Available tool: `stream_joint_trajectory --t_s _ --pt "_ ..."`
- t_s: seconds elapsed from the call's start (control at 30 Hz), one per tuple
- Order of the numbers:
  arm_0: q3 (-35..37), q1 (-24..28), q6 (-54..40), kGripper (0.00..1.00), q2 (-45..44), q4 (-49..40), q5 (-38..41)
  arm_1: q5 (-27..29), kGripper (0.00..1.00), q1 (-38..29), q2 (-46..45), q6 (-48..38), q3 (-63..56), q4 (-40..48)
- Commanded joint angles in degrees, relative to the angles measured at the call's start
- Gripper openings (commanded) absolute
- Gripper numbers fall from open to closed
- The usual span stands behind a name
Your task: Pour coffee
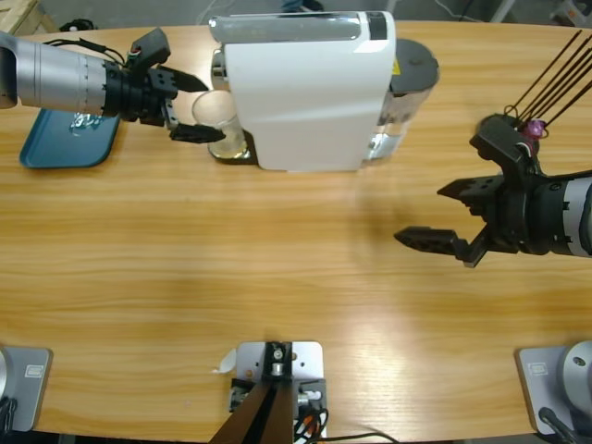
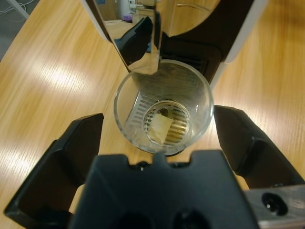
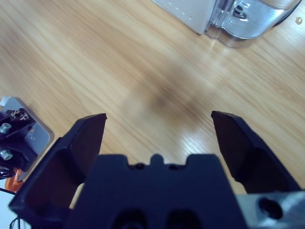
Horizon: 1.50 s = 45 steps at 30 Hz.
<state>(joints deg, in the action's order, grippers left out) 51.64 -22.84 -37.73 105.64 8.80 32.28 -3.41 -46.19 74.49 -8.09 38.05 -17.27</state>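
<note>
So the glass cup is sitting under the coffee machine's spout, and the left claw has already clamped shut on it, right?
Not quite. The glass cup does sit under the coffee machine, but the left gripper has not clamped it: the left wrist view shows its jaws spread wide, one on each side of the cup, with wood visible in the gaps between.

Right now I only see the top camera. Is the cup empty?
Observer: Nearly. The left wrist view looks into the glass cup; only a thin yellowish layer lies at its bottom.
Operator: Is the claw squeezing it?
Observer: No. The left gripper is open, with gaps between the glass and both jaws.
Operator: Is the cup in the right spot?
Observer: It stands on the drip grate, under the coffee machine spout.
</note>
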Motion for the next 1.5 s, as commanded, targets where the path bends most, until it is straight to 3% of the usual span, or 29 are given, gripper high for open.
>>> stream_joint_trajectory --t_s 0.03,0.47,0.57,0.67,0.77,1.0,1.07,1.17,1.37,1.43,1.5 --pt "0.6 -0.4 -0.5 0.991 4.6 0.7 1.0 -1.7 1.000 -0.6 2.5 0.7 -0.1 -0.6" --pt "2.0 -0.5 1.8 0.971 5.9 0.9 1.2 -2.1 1.000 -0.6 3.3 0.8 0.1 -0.6" --pt "2.1 -0.5 2.0 0.826 5.9 0.9 1.2 -2.2 1.000 -0.6 3.0 0.8 0.1 -0.6" --pt "2.6 -0.4 2.1 0.768 5.9 0.9 0.9 -2.2 1.000 -0.6 3.1 0.8 0.2 -0.6" --pt "2.9 -0.5 7.7 0.762 6.0 0.8 0.3 -2.3 1.000 -0.6 3.2 0.8 0.2 -0.6" --pt "3.1 -1.2 9.1 0.760 7.0 0.7 0.5 -2.7 1.000 -0.6 3.5 0.8 0.1 -0.5" --pt "3.0 -1.4 9.2 0.584 7.0 0.6 0.9 -2.7 1.000 -0.6 3.5 0.8 0.1 -0.5" --pt "2.7 -1.4 9.7 0.432 6.8 0.5 1.1 -2.7 1.000 -0.6 3.5 0.8 0.1 -0.5" --pt "2.0 -1.4 9.1 0.344 5.3 -0.3 0.4 -2.7 1.000 -0.6 3.5 0.8 0.1 -0.5" --pt "1.6 -1.4 8.9 0.194 4.7 -0.3 0.4 -2.7 1.000 -0.6 3.4 0.8 0.1 -0.5" --pt "1.1 -1.4 8.8 0.190 3.9 -0.4 -0.1 -2.7 1.000 -0.6 3.2 0.8 0.0 -0.5"
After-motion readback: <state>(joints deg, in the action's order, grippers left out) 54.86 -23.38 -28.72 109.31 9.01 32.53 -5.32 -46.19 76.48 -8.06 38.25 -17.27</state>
